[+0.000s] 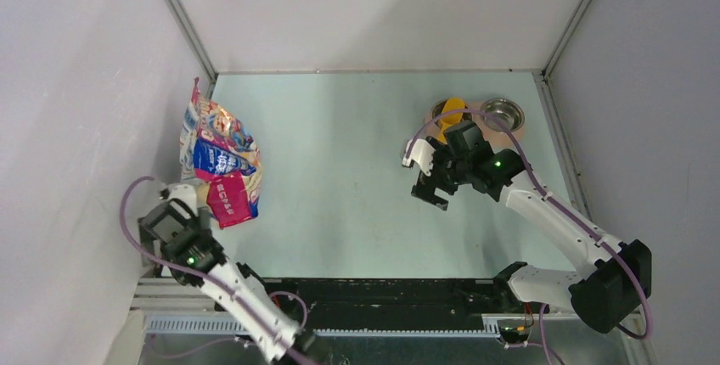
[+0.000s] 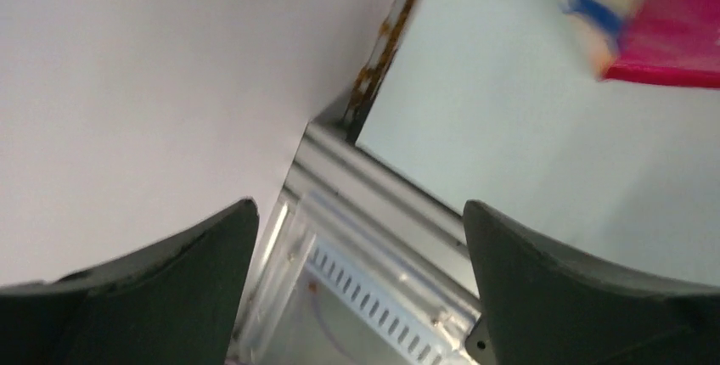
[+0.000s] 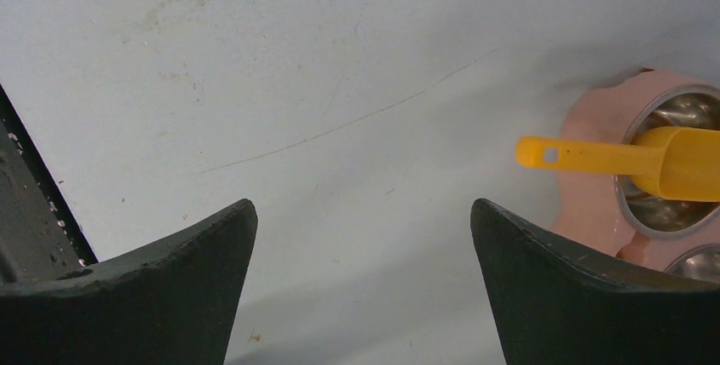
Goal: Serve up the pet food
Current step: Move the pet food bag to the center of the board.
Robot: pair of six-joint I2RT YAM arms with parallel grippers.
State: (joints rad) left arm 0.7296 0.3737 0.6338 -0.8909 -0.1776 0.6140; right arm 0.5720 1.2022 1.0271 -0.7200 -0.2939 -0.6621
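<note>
A: What is on the far left?

B: The left tool [image 2: 358, 205], jaws spread wide and gripping nothing, at the near left corner of the surface [image 1: 340, 170]. Just beyond it, a glossy printed bag [image 1: 216, 161] sits by the left wall.

A: And to the right?

B: The right tool [image 3: 363, 204] hovers over the surface, spread and empty. Past it, a yellow scoop [image 3: 611, 157] lies with its cup in a steel bowl [image 3: 671, 212] set in a pink stand [image 3: 594, 204]. A second bowl [image 1: 503, 113] sits beside it.

A: The pet food?

B: It doesn't show in any view, so I cannot tell where it is.
</note>
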